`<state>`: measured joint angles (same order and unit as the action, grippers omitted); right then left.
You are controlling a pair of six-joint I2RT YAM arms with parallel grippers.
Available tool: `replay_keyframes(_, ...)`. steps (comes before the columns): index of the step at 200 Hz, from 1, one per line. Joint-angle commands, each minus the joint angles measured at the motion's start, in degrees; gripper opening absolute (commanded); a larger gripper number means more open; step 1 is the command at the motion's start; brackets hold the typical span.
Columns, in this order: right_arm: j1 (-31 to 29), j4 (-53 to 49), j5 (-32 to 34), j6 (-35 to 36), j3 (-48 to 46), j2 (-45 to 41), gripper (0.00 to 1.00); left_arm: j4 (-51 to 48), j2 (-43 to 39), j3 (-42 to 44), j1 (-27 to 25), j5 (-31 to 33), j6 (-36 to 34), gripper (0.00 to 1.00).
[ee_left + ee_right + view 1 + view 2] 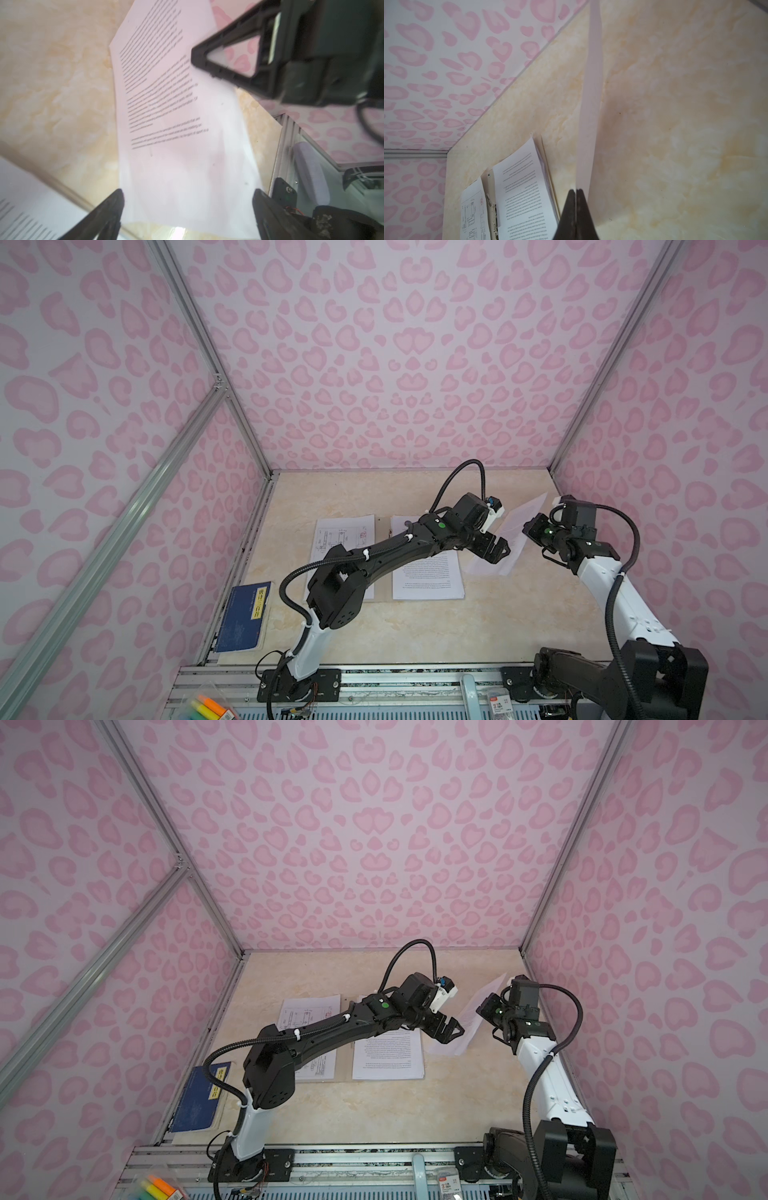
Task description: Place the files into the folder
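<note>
My right tool [576, 193] is clenched on the edge of one printed sheet [519, 510], which stands tilted up off the counter [457, 635] at about 2 o'clock from the folder [383, 591]. I cannot tell whether the sheet's low end touches the counter. In the left wrist view its lines of text [158, 87] face my left tool [498, 551], whose jaws are spread wide and grasp nothing, just beside the sheet's lower part. The folder lies open and flat mid-counter. The sheet with line drawings [340, 531] is on its 9 o'clock leaf, and a small stack of text sheets [428, 580] is on its 3 o'clock leaf. My left arm crosses above both. A dark blue book [245, 618] rests at the counter's 8 o'clock edge, well apart from the folder.
</note>
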<state>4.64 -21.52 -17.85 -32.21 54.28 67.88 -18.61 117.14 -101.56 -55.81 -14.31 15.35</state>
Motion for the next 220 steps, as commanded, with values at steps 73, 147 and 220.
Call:
replay_keyframes(73, -30.42, -5.84, 3.88, 1.87, 20.79, 10.37, 0.00, -0.21, -50.08, 34.52, 6.57, 29.97, 4.18, 1.00)
replay_keyframes(147, -22.49, 8.03, -7.82, 0.51, 7.07, 12.13, 0.00, -7.98, -59.80, 49.83, 18.05, 28.17, 12.15, 0.97)
replay_keyframes(220, -21.47, 19.22, -12.58, 6.25, 4.19, 31.72, 0.00, -9.32, -55.68, 48.51, 18.72, 26.47, 11.72, 0.98)
